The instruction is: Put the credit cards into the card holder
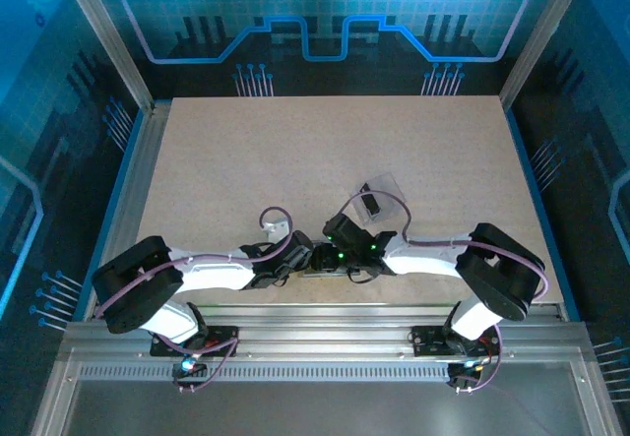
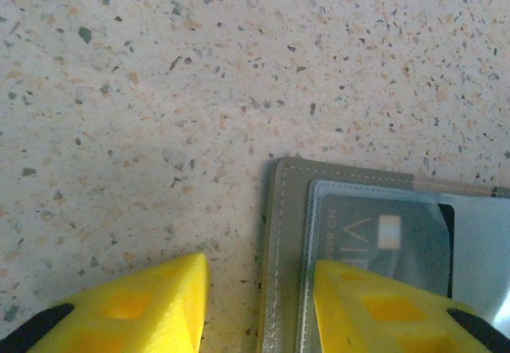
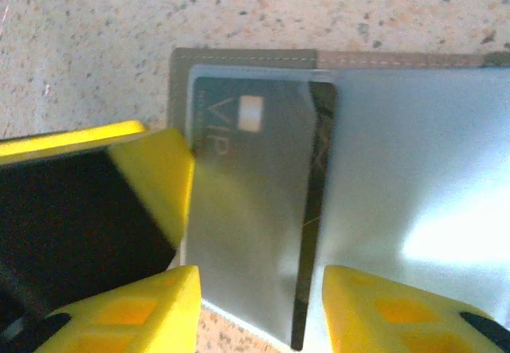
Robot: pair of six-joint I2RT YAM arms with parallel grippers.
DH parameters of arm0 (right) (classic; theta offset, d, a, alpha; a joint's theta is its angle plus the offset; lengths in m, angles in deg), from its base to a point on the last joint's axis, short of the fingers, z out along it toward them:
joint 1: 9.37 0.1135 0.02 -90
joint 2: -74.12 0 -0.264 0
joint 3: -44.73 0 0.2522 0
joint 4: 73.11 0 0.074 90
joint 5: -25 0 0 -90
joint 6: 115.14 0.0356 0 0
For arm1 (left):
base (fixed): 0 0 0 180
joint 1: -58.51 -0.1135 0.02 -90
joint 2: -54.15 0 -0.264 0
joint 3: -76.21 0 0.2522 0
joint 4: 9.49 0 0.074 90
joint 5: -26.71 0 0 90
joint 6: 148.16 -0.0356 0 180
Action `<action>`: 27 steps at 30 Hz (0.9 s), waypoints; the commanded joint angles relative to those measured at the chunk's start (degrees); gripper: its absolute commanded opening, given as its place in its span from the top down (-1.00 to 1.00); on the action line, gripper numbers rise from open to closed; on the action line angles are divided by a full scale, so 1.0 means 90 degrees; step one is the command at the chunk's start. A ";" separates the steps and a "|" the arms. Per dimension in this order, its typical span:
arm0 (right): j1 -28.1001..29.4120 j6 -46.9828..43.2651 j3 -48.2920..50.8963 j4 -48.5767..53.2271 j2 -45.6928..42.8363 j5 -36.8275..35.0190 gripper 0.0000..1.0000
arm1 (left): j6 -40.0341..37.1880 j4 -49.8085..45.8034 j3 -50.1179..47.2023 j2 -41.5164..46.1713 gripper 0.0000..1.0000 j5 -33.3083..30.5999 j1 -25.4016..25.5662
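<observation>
**Black card in the holder's sleeve, both end effectors spread over it**

The right end effector (image 3: 261, 281) has its yellow fingers (image 3: 398, 313) apart and clamps nothing. Between them lies the black credit card (image 3: 239, 146), marked VIP, under the clear sleeve (image 3: 239, 241) of the card holder (image 3: 247, 54). The card's right edge shows as a darker strip.

The left end effector (image 2: 259, 272) is likewise spread. One of its fingers (image 2: 135, 305) is over bare table and the other above the sleeve, with the holder's stitched left border between them.

The holder lies flat and open on the speckled table (image 1: 295, 151), close to the near edge where the two arms meet. A clear plastic box (image 1: 379, 200) sits just beyond the arms, apart from the holder.
</observation>
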 commanded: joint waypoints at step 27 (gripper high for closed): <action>-0.0057 -0.2390 -0.2306 0.3653 0.1442 -0.2044 0.22 | -0.0027 -0.0482 -0.0161 -0.0666 0.16 0.2049 0.0414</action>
